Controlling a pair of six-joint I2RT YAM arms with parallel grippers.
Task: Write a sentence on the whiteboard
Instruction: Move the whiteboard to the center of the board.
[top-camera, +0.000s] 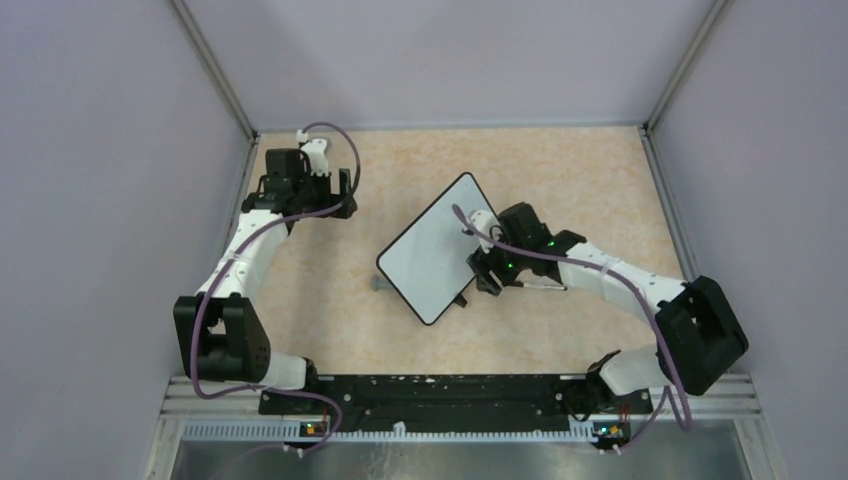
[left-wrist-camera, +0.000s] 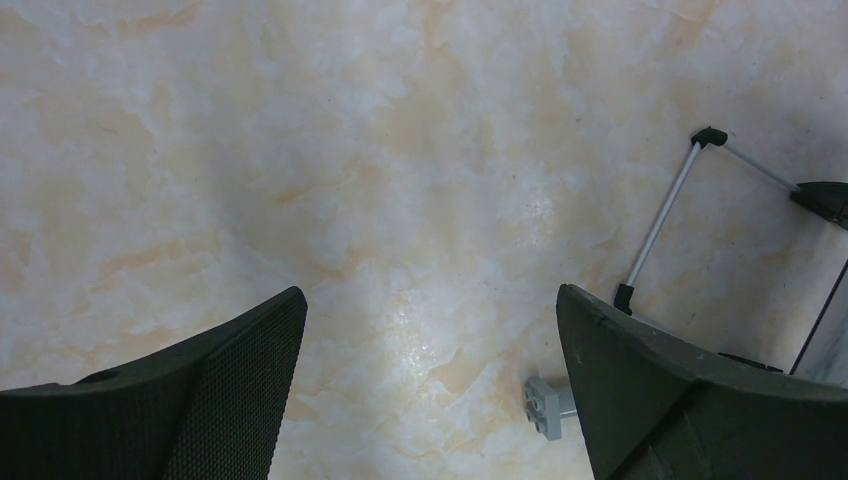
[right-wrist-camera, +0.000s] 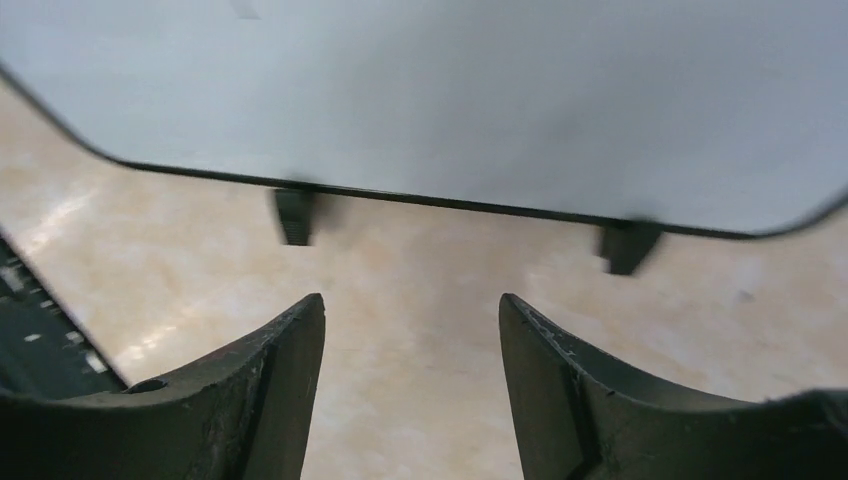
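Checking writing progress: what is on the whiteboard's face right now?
The whiteboard looks blank white; no writing shows. In the top view the right gripper and its cable cover part of the right edge, so that strip is hidden.

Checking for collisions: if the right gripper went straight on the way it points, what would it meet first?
Most likely the whiteboard, at its black rim between two feet; depth is unclear.

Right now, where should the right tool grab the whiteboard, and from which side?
Grip the whiteboard by its edge between the two feet, coming from the right arm's side, where the open right tool faces it. The feet seem to lift that edge, leaving finger room.
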